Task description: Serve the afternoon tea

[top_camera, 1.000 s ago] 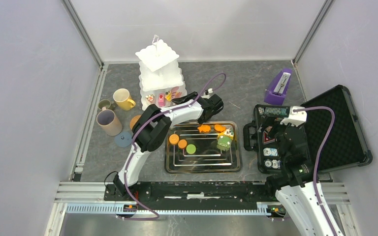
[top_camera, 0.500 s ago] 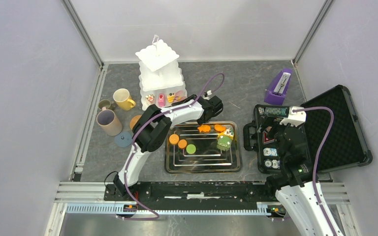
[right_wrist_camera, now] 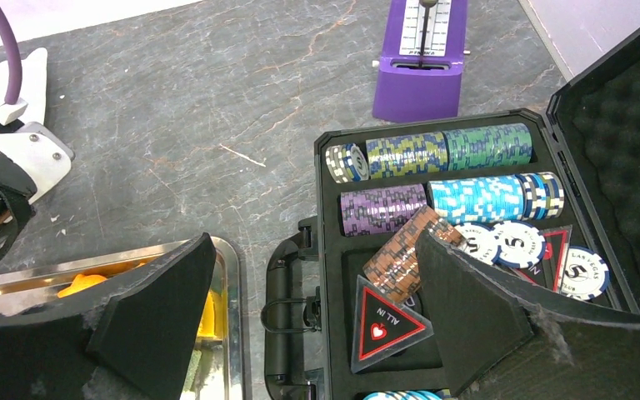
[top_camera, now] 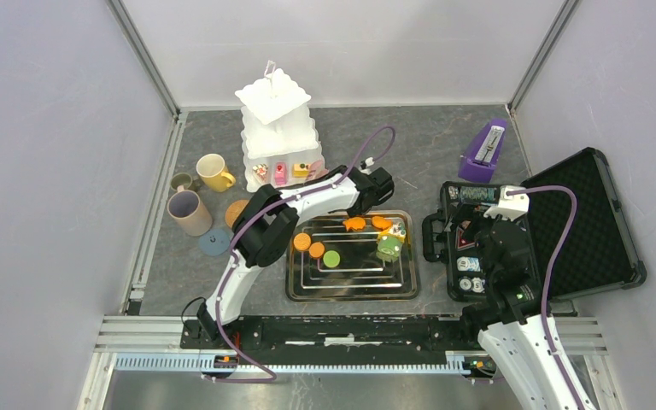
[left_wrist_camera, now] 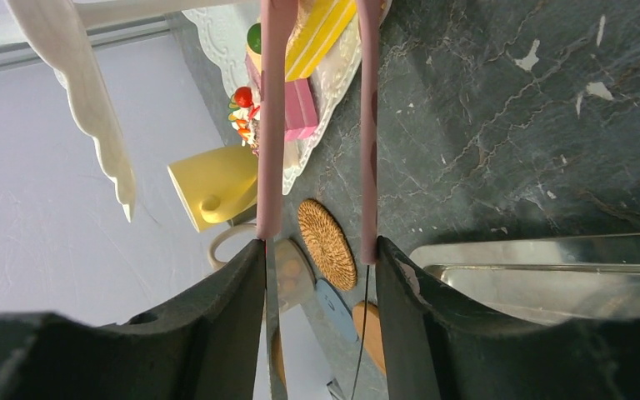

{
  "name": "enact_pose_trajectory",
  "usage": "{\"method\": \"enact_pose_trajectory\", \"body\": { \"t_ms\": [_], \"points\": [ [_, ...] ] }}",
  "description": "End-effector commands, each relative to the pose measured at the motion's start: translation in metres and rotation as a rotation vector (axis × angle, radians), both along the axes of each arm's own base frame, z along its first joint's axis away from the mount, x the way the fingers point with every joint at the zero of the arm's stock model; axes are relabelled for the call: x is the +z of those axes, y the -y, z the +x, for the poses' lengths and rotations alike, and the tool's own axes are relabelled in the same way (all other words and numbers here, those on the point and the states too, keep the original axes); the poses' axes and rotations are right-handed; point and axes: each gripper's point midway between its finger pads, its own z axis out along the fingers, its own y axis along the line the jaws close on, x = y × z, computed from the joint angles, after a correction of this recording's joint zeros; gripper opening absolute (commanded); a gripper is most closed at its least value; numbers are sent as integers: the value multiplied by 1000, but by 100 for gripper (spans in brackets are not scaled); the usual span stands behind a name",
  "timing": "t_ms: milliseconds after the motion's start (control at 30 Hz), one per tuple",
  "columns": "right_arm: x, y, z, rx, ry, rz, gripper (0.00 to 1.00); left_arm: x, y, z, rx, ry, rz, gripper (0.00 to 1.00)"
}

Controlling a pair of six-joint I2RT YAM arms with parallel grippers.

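Observation:
The white three-tier stand [top_camera: 275, 120] stands at the back left. Its bottom tier holds three small cakes: a cherry-topped one [top_camera: 260, 171], a pink one [top_camera: 279, 173] and a yellow striped one [top_camera: 301, 169]. My left gripper [top_camera: 325, 177] is half open, holding pink-tipped tongs, just right of that tier. In the left wrist view the yellow striped cake [left_wrist_camera: 321, 37] lies on the tier between the spread pink tips of the tongs. The steel tray [top_camera: 352, 296] holds orange biscuits [top_camera: 301, 242], a green biscuit [top_camera: 331, 258] and more toy cakes [top_camera: 389, 243]. My right gripper [right_wrist_camera: 315, 242] is open over the black case.
The yellow mug [top_camera: 213, 172], the beige-lilac mug [top_camera: 189, 212] and the small green mug [top_camera: 183, 182] stand left of the stand. A woven coaster [top_camera: 236, 211] and a blue coaster [top_camera: 214, 242] lie nearby. The open poker chip case [top_camera: 564, 222] and the purple metronome [top_camera: 483, 152] are on the right.
My left gripper has barely moved and is still by the stand. The yellow striped cake now sits free on the bottom tier. The right arm has not moved.

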Motion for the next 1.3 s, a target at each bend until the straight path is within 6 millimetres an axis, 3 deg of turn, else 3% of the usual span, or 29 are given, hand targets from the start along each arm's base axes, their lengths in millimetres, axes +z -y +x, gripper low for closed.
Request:
{"method": "enact_pose_trajectory", "body": {
  "t_ms": [0,300,433,600,767,833,967,1067,1267],
  "points": [
    [5,-2,2,1,26,23,98,29,12,-2,22,65,-116,55],
    [3,-2,1,4,22,25,98,49,12,-1,41,110,-143,57],
    [3,-2,1,6,21,24,98,62,22,-9,19,97,-199,57],
    [5,-2,1,5,25,22,98,70,56,-48,-28,-50,-451,57],
    [7,2,-1,-11,29,7,98,92,81,-102,-88,-267,-775,56],
    [6,3,-1,-13,27,1,98,100,94,-130,-189,-394,-910,56],
    [4,3,-1,-13,24,-3,98,114,99,-185,-477,-569,-1081,58],
    [3,1,0,-7,25,4,98,109,93,-202,-619,-603,-1089,58],
    [8,0,0,2,33,4,98,81,98,-204,-723,-638,-1046,58]
  ]
}}
